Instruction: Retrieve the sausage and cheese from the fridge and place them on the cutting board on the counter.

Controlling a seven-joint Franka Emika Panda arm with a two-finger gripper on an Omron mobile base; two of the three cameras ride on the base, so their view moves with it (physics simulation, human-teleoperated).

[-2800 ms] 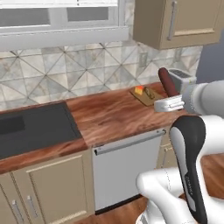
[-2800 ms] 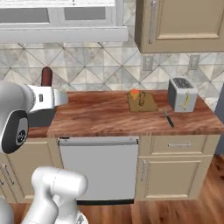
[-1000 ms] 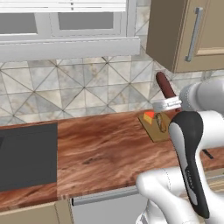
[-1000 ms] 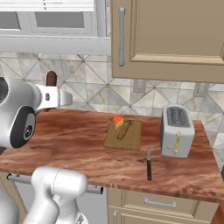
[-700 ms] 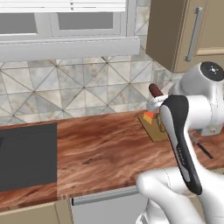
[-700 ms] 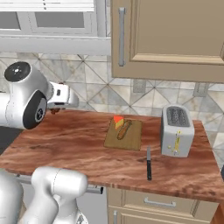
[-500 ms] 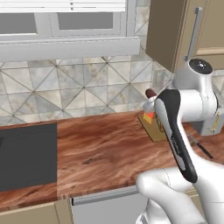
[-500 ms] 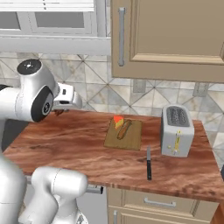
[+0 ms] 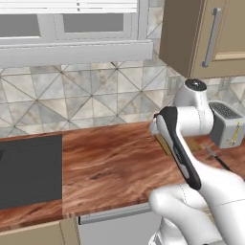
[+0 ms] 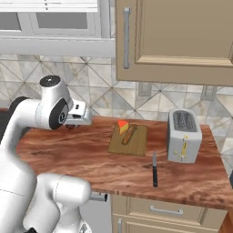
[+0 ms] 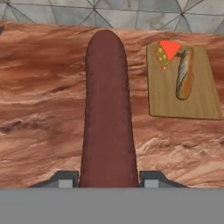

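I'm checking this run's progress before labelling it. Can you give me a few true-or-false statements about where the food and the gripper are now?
1. The gripper is shut on the dark reddish-brown sausage. True.
2. The yellow-orange cheese wedge lies on the tan wooden cutting board. True.
3. The sausage already rests on the board. False: it is held above the reddish-brown counter, left of the board.
4. The black knife lies on the board. False: it lies on the counter before the silver toaster.
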